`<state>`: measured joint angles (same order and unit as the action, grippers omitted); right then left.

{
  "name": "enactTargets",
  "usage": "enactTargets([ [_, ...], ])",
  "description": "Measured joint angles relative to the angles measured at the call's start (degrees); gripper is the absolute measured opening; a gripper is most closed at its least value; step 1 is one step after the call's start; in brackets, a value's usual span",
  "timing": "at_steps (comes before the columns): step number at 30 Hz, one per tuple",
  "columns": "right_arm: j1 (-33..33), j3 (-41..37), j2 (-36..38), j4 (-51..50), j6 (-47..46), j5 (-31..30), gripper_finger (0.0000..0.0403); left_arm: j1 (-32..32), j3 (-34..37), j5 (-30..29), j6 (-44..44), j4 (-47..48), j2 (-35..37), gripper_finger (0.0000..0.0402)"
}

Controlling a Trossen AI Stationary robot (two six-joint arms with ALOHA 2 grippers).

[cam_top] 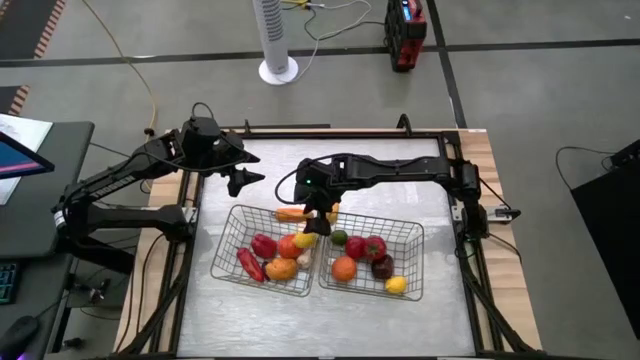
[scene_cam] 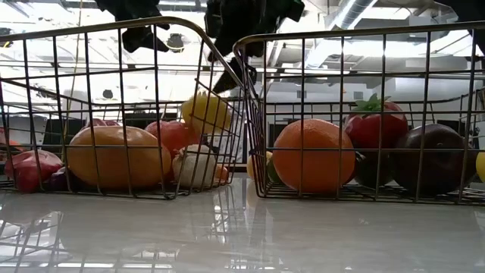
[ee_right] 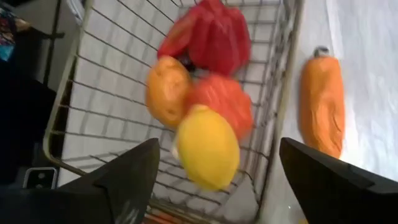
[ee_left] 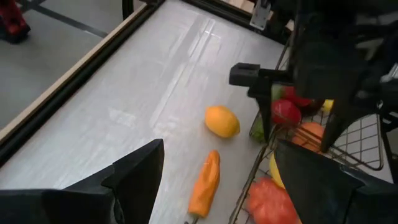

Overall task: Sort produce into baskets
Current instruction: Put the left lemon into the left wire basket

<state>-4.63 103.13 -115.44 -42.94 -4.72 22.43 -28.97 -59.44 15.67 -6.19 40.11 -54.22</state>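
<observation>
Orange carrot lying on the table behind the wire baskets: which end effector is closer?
Right. The right end effector, open, hangs just beside the orange carrot, over the left wire mesh basket's back corner. The left end effector waits farther back, apart from it.

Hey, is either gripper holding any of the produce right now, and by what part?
Nothing is held. The right gripper stands open above a yellow lemon in the left basket; the left gripper is open and empty.
</observation>
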Motion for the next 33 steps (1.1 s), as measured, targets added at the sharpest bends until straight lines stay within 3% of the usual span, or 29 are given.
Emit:
enactTargets([
  [5, -0.8, 2.5, -0.2, -5.5, -1.1, -0.1, 0.0364, 0.0, 0.0, 0.7, -0.9, 0.2, 0.0, 0.0292],
  [11, 3.1, 12.8, 0.3, -16.1, 5.6, -7.0, 0.0343, 0.9, 0.0, 5.2, -3.9, 1.2, -0.2, 0.0292],
  [17, -0.3, 17.6, 1.6, -26.6, -0.4, -14.5, 0.0315, 10.6, 0.0, 9.4, -5.0, 1.2, -6.6, 0.0279],
  [21, -4.4, 17.9, 7.4, -29.5, -6.4, -15.8, 0.0304, 17.9, 0.0, 10.9, -5.1, -1.9, -12.2, 0.0262],
  [28, -9.3, 17.9, 17.0, -31.8, -3.9, -28.7, 0.0302, 27.1, 0.0, 5.3, -5.5, -9.5, -20.3, 0.0242],
  [33, -12.7, 17.9, 22.5, -33.9, -2.9, -30.4, 0.0302, 27.2, 0.0, 2.4, -8.8, -16.9, -26.7, 0.0240],
])
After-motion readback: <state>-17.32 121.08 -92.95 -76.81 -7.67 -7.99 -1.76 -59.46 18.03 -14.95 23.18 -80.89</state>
